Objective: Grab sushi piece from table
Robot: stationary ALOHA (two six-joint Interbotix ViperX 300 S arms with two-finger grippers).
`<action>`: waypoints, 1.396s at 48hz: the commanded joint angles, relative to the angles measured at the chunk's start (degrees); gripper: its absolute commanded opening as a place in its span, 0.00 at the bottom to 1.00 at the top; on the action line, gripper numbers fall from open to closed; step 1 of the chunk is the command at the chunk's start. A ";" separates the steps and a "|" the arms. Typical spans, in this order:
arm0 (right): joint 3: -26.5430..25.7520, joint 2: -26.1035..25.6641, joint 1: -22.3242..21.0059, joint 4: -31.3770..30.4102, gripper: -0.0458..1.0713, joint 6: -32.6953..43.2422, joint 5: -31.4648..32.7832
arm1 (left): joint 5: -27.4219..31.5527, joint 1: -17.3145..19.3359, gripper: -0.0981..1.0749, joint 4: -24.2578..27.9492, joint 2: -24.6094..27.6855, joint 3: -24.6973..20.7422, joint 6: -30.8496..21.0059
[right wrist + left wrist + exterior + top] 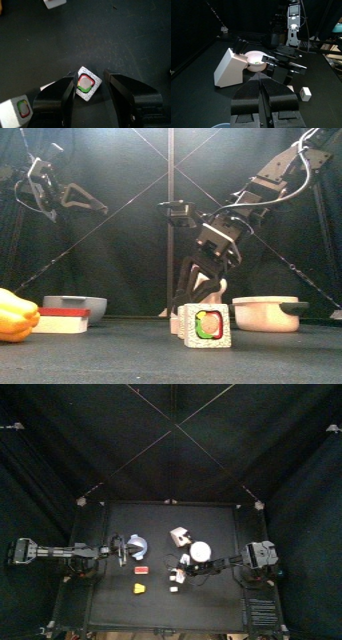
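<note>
Right hand (90, 89) wide open, straddling sushi piece (87, 83), gripping nothing | sink squarely, close gently | left hand (264, 97) closed, idle upper left front view

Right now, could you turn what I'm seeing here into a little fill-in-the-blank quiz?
1. The right gripper has its jaws open on either side of a ____ piece.
2. The sushi piece has a green and ____ centre.
3. The left gripper has its jaws ____.
4. At the front view's left edge lies a ____ toy pepper.

Missing words: sushi; red; shut; yellow
</note>
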 commanded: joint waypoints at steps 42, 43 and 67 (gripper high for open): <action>-5.01 0.00 0.44 15.64 0.94 -0.26 12.13 | -0.53 0.09 0.38 0.00 0.00 -0.70 0.00; -5.10 0.26 0.44 15.64 0.94 -0.26 12.13 | -0.53 0.09 0.38 0.00 0.00 -0.70 0.00; -6.24 2.64 0.70 16.44 0.94 -0.26 12.22 | -0.53 0.09 0.38 0.09 0.00 -0.70 0.00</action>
